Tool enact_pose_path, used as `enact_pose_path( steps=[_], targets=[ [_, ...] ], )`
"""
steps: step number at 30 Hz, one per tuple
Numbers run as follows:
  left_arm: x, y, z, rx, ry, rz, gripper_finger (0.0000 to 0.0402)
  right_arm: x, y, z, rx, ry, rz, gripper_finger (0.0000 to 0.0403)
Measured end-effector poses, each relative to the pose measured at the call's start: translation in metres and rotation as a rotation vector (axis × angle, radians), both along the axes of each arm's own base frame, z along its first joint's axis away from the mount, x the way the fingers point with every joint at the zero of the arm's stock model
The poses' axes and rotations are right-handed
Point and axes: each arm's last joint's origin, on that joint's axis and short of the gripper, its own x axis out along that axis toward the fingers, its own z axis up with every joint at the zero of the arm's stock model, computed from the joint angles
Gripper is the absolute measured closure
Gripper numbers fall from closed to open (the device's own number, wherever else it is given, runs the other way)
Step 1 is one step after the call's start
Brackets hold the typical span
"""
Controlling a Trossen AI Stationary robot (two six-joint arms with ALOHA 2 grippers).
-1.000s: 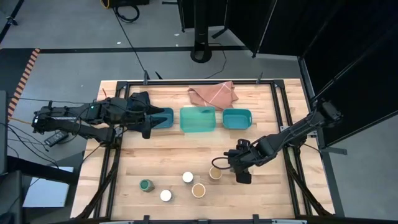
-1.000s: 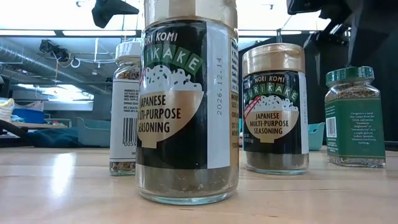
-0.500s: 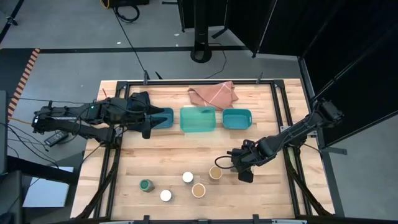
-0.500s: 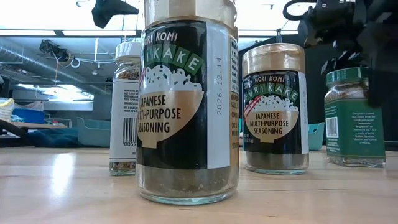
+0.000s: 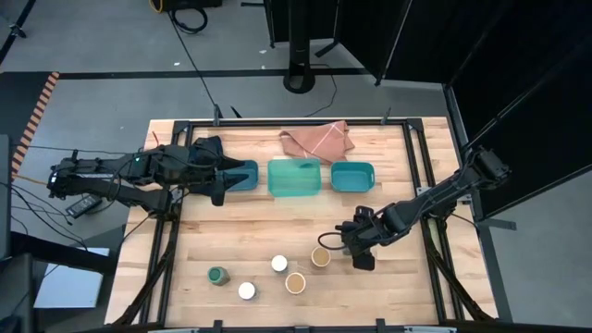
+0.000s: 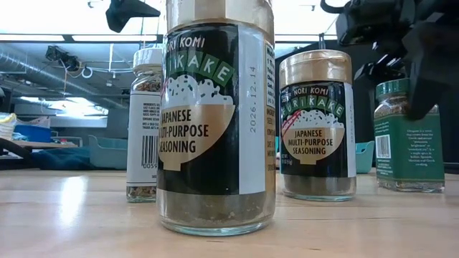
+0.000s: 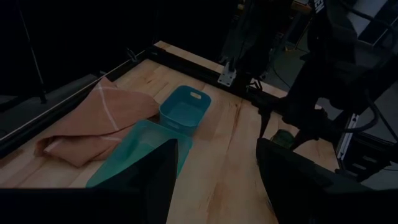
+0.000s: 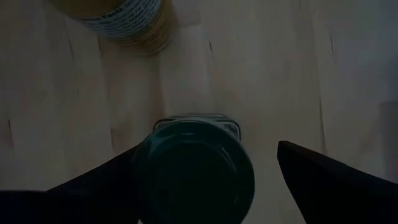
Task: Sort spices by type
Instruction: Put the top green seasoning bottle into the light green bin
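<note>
1. Six jars are standing on the worktop (image 5: 259,222); five are grouping near the front edge: a green one (image 5: 217,275), two white (image 5: 247,290) (image 5: 279,264) and two tan (image 5: 296,282) (image 5: 320,256)
2. Right gripper (image 5: 356,248) is hanging over the second green jar (image 8: 193,171), just beside a tan one, its jaws standing wide open on either side of the lid, not gripping
3. Left gripper (image 5: 222,180) is waiting over the left tray (image 5: 245,173), jaws sitting a little apart and holding nothing
</note>
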Motion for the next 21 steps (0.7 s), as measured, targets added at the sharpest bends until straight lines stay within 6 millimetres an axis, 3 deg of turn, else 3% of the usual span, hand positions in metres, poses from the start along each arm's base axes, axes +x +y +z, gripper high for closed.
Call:
enact_pose_path(
  steps=[6,14,21],
  targets=[
    [0.0,0.0,0.0,0.001,0.0,0.002,0.0178,0.002,-0.004,0.0,-0.001,0.001,-0.015,0.0087],
    [0.0,0.0,0.0,0.004,0.0,0.013,0.0178,0.005,-0.01,0.0,-0.004,-0.001,-0.039,0.0199],
    [0.0,0.001,0.0,0.014,0.0,0.035,0.0178,0.008,-0.017,0.001,0.016,-0.001,-0.112,0.0201]
  ],
)
